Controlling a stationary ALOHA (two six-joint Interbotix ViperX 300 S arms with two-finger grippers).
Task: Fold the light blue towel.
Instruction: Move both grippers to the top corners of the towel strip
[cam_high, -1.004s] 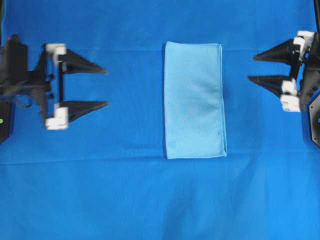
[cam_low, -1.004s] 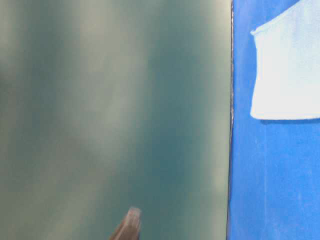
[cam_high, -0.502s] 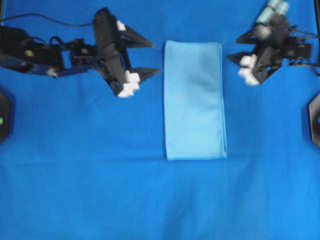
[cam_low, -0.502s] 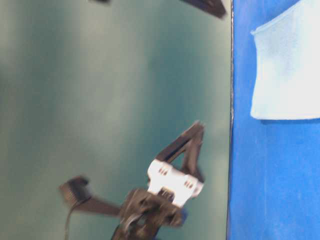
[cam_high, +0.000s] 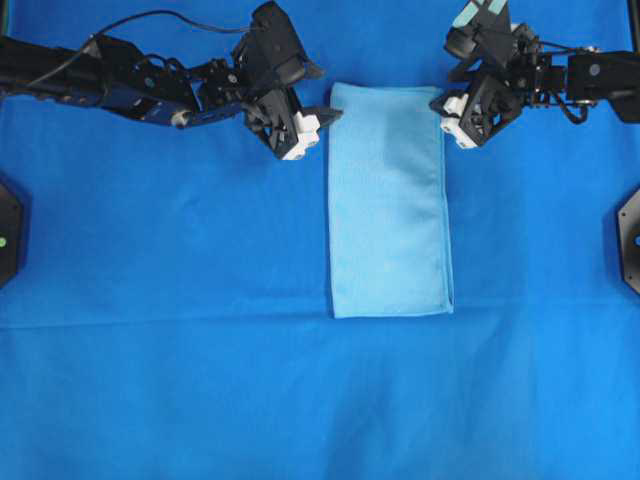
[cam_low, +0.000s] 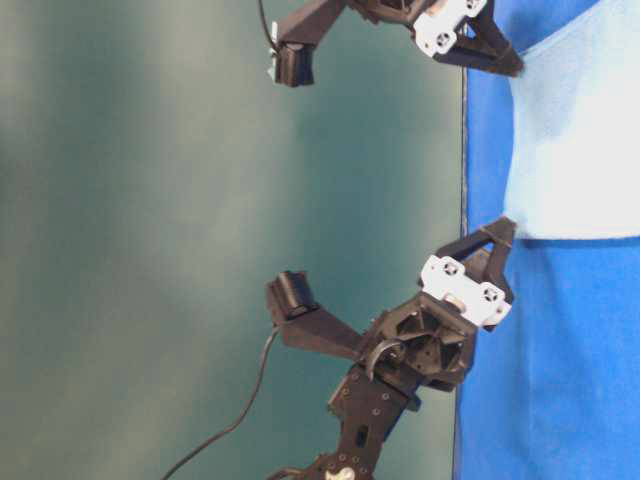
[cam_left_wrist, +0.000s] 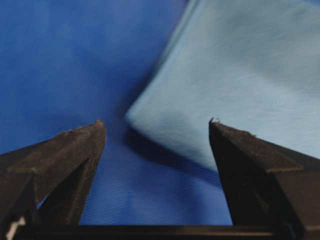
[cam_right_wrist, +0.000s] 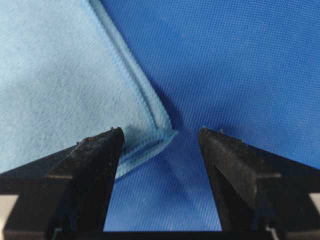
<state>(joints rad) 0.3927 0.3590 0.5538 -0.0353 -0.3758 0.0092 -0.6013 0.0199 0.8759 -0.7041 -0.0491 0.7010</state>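
The towel (cam_high: 388, 200) lies flat in the middle of the big blue cloth (cam_high: 300, 400). It is a long shape, with one short end at the top of the overhead view. It looks as if it has been folded once, so I think one more fold is left.

The left gripper (cam_high: 318, 118) sits just beside the top left corner of the towel. Its fingers are wide apart and hold nothing. In its own camera the corner shows between the two finger tips, a bit raised, with a dark shadow under it.

The right gripper (cam_high: 447, 100) sits just beside the top right corner. Its fingers are wide too, and empty. Its camera shows the stitched hem coming to a point right between the tips.

The towel looks soft, thin and light — it will bend and droop as soon as it is lifted. It will not break. It may be a little fuzzy, so it should not slip much from the fingers, but it could drag or bunch up on the cloth below.

The best places to take hold are the two top corners, right on the hem, where the edge is a bit thicker. Each pinch should catch all the layers — if only the top one is caught, the towel may open up again. Both corners should go up and over together so the fold stays straight.
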